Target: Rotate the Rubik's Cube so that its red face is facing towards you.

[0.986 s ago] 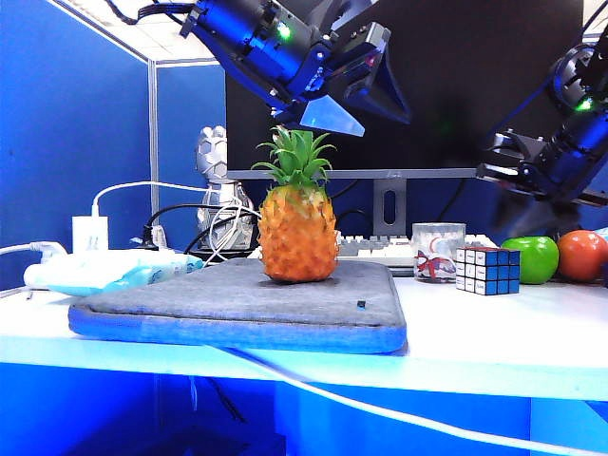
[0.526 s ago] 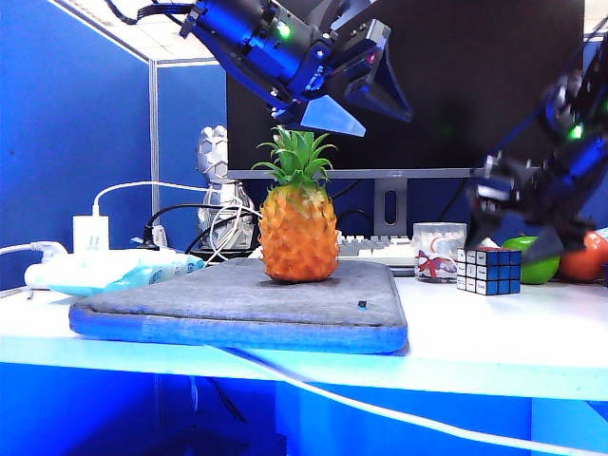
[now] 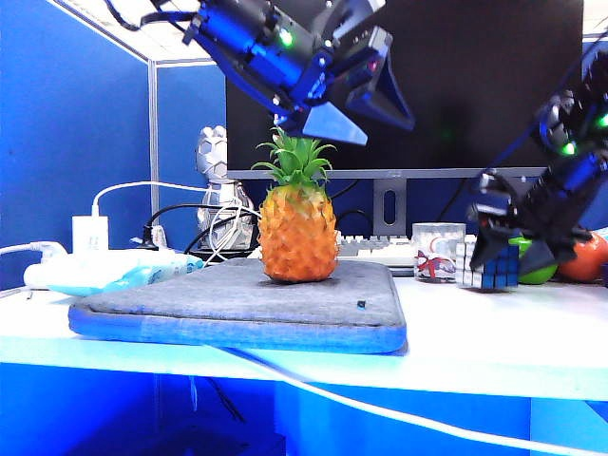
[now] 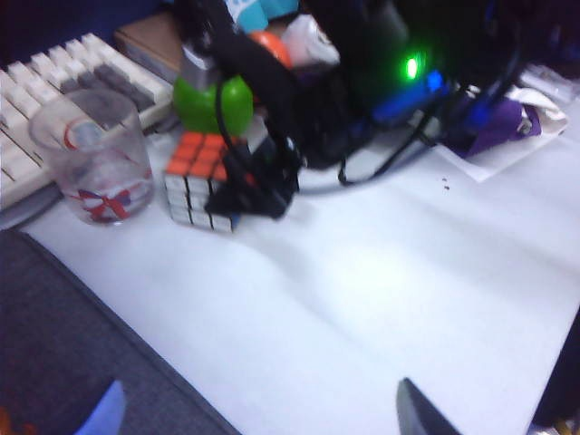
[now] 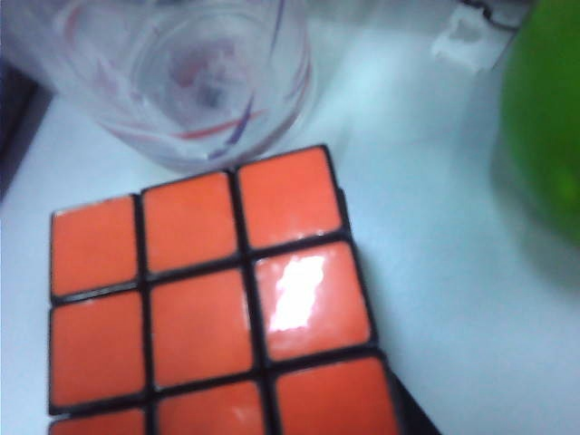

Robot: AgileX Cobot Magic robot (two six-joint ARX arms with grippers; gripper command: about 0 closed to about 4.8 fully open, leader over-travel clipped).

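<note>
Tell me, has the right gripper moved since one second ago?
Yes. The right gripper came down and leftward from beside the monitor onto the Rubik's Cube.

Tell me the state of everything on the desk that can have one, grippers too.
Rubik's Cube: flat on the table, red face on top, not yet toward the front.
Right gripper: down at the cube, opening unclear.
Left gripper: open, hovering above the pineapple.
Pineapple: upright on the grey pad.
Glass: upright beside the cube, looks empty.
Green apple: resting behind the cube.
</note>
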